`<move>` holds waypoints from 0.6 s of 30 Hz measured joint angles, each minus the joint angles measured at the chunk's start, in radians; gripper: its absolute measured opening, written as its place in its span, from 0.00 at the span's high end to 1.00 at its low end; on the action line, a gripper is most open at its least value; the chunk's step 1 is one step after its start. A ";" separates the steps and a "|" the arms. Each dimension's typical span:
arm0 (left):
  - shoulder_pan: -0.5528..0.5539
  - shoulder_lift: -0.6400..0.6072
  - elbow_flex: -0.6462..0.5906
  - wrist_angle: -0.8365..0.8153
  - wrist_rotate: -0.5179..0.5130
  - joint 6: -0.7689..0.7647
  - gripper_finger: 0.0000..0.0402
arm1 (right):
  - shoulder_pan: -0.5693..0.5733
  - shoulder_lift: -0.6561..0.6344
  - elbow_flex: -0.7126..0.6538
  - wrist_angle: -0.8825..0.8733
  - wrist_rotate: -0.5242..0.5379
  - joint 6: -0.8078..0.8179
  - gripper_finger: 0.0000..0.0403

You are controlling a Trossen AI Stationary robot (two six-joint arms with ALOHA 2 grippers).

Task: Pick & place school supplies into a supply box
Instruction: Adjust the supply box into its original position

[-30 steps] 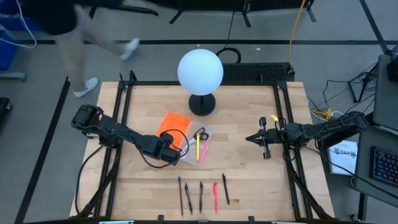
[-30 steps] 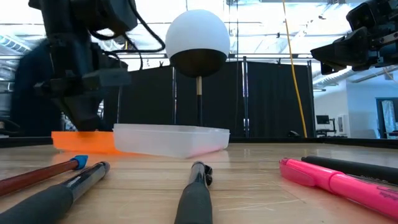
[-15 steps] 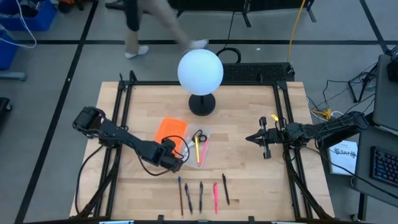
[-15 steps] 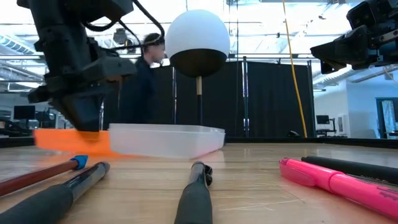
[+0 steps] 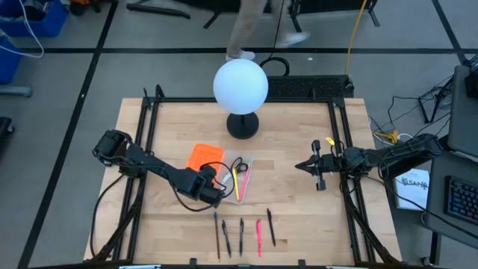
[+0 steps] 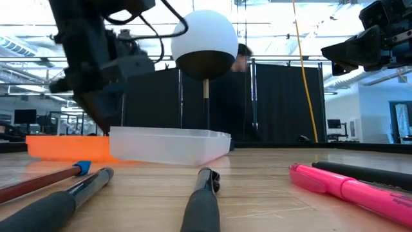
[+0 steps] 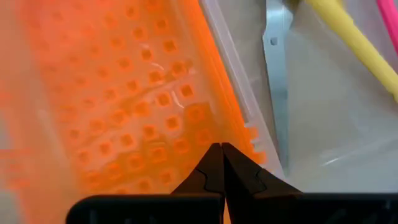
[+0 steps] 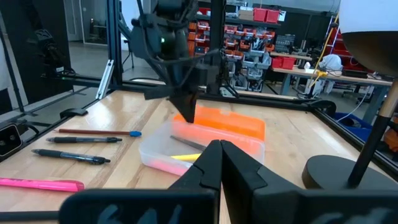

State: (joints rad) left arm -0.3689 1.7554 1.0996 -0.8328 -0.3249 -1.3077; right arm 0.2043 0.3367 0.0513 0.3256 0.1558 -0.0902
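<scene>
since the earlier frames the left gripper (image 5: 217, 194) is seen shifted toward the near corner of the supply box (image 5: 221, 169), and the box itself is seen nudged slightly. its fingers are pressed together, nothing clamped, tips just over the orange half (image 7: 124, 93) beside the clear tray (image 6: 168, 144). inside the tray, scissors (image 5: 239, 164) and a yellow pen (image 5: 237, 181) are noted, with a pink one alongside. five pens and pencils (image 5: 243, 233) are laid in a row near the table's front edge, well apart from the box. the right gripper (image 5: 300, 167) is held closed and empty, raised at the table's right side. a white globe lamp (image 5: 240, 87) is stood behind the box. a person (image 5: 258, 30) is seen passing beyond the table.
</scene>
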 joint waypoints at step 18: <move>-0.007 0.000 -0.021 -0.274 0.144 -0.040 1.00 | 0.000 0.000 0.000 -0.006 0.000 0.002 1.00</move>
State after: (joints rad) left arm -0.3759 1.7557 1.0788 -1.1071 -0.1808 -1.3481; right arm 0.2047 0.3367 0.0513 0.3196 0.1557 -0.0883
